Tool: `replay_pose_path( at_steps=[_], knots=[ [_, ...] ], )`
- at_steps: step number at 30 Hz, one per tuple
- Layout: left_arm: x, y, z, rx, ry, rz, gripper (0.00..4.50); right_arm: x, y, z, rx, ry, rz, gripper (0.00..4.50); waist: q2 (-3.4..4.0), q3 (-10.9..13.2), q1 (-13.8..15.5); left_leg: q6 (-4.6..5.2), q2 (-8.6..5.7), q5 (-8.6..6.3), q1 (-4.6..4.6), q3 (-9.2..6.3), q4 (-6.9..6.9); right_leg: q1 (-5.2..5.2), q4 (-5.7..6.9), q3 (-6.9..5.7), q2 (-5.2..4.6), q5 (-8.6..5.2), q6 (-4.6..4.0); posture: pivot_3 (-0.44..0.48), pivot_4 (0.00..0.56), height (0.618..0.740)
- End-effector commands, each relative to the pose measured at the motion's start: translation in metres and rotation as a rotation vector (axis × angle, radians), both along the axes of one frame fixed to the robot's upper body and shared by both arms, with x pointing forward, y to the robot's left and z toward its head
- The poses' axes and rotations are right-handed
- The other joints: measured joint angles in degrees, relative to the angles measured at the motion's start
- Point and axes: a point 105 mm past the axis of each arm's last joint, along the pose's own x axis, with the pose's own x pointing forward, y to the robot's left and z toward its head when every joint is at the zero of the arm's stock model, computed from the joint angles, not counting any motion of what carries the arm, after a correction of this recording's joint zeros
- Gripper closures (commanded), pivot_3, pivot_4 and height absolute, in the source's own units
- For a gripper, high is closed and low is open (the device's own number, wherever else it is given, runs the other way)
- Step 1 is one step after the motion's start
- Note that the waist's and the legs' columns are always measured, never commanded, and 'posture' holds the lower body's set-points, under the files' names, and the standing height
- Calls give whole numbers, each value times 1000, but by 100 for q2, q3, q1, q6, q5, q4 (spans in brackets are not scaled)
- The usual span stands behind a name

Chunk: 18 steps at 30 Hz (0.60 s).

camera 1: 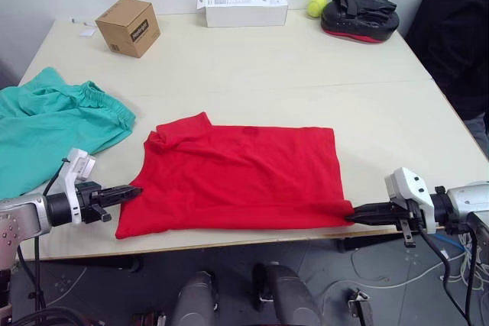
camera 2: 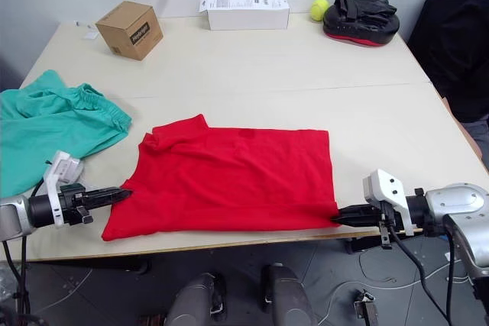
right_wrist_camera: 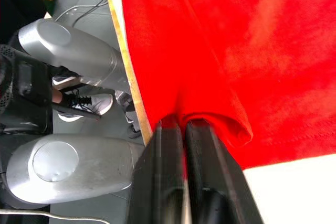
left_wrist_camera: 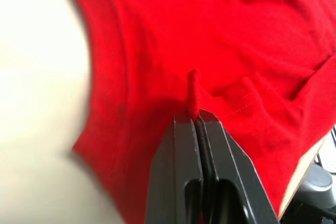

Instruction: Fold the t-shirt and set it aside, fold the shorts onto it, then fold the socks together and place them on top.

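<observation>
With my left gripper and my right gripper each clenched on a near corner of the t-shirt, spread flat along the table's front edge, I am probably set to fold it.

My arms: silver-grey metal forearms, white blocky wrist housings, black cables trailing. Left hand, right hand: slim black fingers.
</observation>
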Motion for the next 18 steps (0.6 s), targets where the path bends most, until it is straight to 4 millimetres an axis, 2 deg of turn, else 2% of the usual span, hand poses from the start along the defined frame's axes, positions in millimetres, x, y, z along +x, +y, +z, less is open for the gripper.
replay_pose_path(
  at_steps=[1, 3, 5, 7, 8, 9, 10, 11, 13, 16, 18],
  knots=[
    [-3, 2, 25, -17, -107, -20, 3038, 5, -5, 10, 4, -19, -29, 2952, 0, 0, -6, 0, 0, 0, 0, 0, 0, 0, 0, 0, 0, 0, 0, 0, 150, 740],
    [-3, 5, 33, -29, -139, -12, 2444, 6, -8, 16, 8, -25, -38, 2328, 0, 0, -1, -1, 0, 0, 1, 0, -1, 0, 0, 0, 0, 0, 0, 0, 150, 740],
    [-4, 7, 52, -58, -199, -18, 1824, 8, -10, 24, 16, -52, -47, 1651, 0, 0, -1, -1, 0, 0, 0, -1, -1, -1, 1, 0, 0, 0, 0, 0, 150, 740],
    [-13, -3, 66, -54, -238, -100, 1192, 10, -5, 35, 42, -94, -43, 935, -2, 1, -5, -1, 0, 0, -1, 0, 0, -1, 2, 0, 0, 0, 0, 0, 150, 740],
    [-18, -11, 65, -17, -239, -157, 916, 11, 1, 41, 60, -111, -30, 611, -3, 1, -7, -1, 0, 0, -1, 0, 0, -2, 2, 0, 0, 0, 0, 0, 150, 740],
    [-24, -20, 62, 21, -235, -221, 508, 10, 10, 47, 86, -126, -9, 566, -2, 1, -10, -1, 0, 0, 1, 0, 0, 1, 1, 0, 0, 0, 0, 0, 150, 740],
    [-28, -29, 57, 52, -229, -274, 308, 9, 20, 51, 107, -132, 15, 566, -1, 0, -21, -1, 0, 0, 1, 2, 0, 1, 1, 1, -1, 0, 0, 0, 150, 740],
    [-31, -34, 54, 70, -226, -310, 308, 8, 26, 54, 119, -133, 31, 566, 5, -3, -18, -2, 0, 0, 2, 5, -3, 0, 1, 4, -2, 0, 0, 0, 150, 740],
    [-33, -43, 38, 163, -226, -369, 257, 3, 47, 55, 140, -144, 94, 985, 5, -3, -9, -3, 0, 0, 4, 4, -6, 0, 2, 4, -1, 0, 0, 0, 150, 740],
    [-35, -45, 9, 292, -226, -444, 839, -2, 76, 43, 114, -177, 184, 1849, 5, -3, -12, -12, 3, 2, 8, -2, -13, -1, 2, 3, 4, -3, -5, 0, 150, 740],
    [-31, -42, -2, 340, -231, -444, 1436, 1, 87, 30, 76, -202, 207, 2556, 4, -3, -8, -13, 4, 2, 6, -3, -14, -4, 1, 2, 6, -5, -10, 0, 150, 740]
  ],
)
